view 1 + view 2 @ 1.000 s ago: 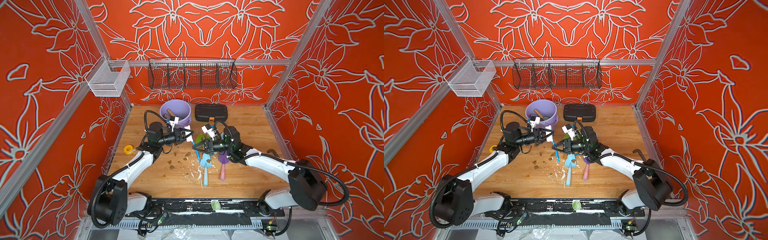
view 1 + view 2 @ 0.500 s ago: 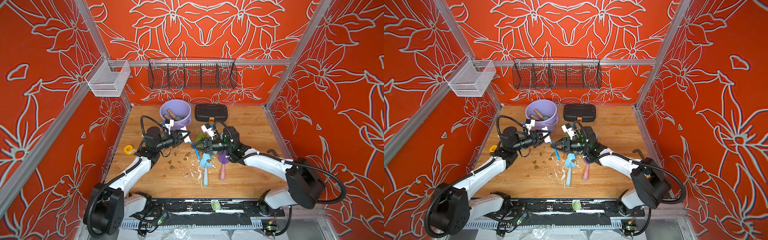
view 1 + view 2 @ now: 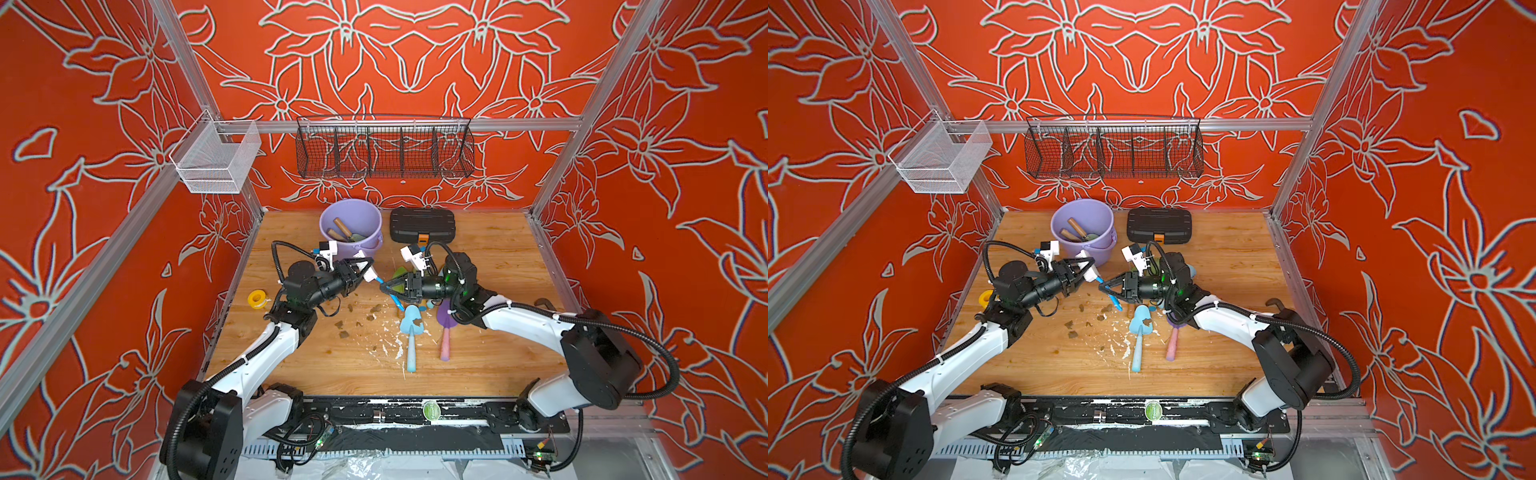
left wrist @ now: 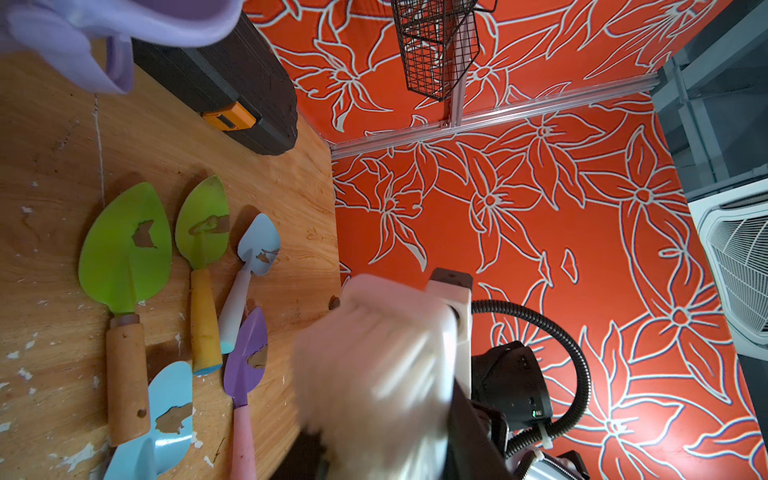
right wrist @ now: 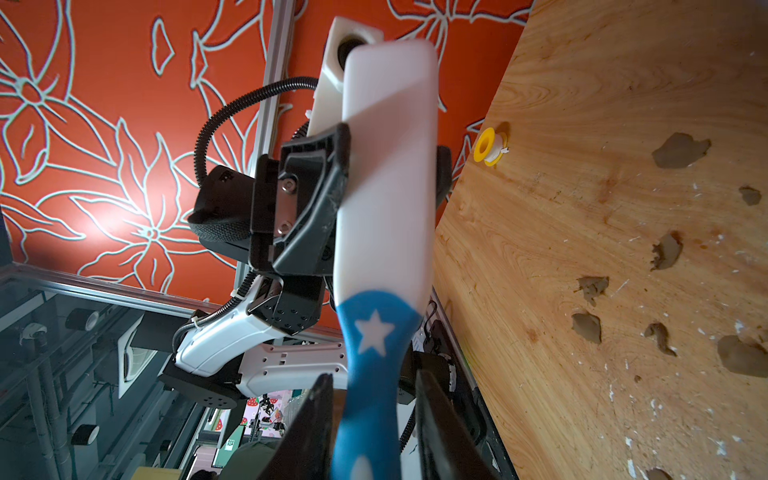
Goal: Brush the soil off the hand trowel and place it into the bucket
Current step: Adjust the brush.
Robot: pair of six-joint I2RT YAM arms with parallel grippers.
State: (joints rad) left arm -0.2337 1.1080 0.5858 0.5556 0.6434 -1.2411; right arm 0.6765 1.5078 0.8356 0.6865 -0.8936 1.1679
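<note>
**In a red floral booth, two robot arms share one brush above soiled trowels**

On the wooden tabletop (image 3: 490, 257) of a booth walled in orange-red floral print, the left gripper (image 3: 366, 270) is clamped on the white head of a brush (image 5: 386, 187). The right wrist view shows its black jaws pressed against both sides. The brush's blue, star-marked handle runs between the fingers of the right gripper (image 3: 384, 286). Those jaws stand narrow on either side of the handle, but whether they press on it cannot be told.

The two grippers meet tip to tip above the middle of the table, just in front of the bucket (image 3: 373, 232). The bucket stands at the back beside a black case (image 3: 422, 224) and holds two wooden-handled tools (image 3: 343, 227).

Five trowels lie flat on the wood, none of them held:
- a large green trowel (image 4: 124, 253)
- a small green trowel (image 4: 203, 224)
- a pale-blue trowel (image 4: 259, 245)
- a purple trowel (image 4: 245, 353)
- a light-blue trowel (image 3: 411, 326)

Each blade carries a brown patch of soil (image 4: 143, 235). More clumps lie loose on the table between the arms, among white flecks (image 3: 388, 332).

A yellow tape roll (image 3: 257, 298) sits near the table's left edge. A black wire basket (image 3: 384, 149) and a white mesh basket (image 3: 216, 162) hang on the wall rails.
</note>
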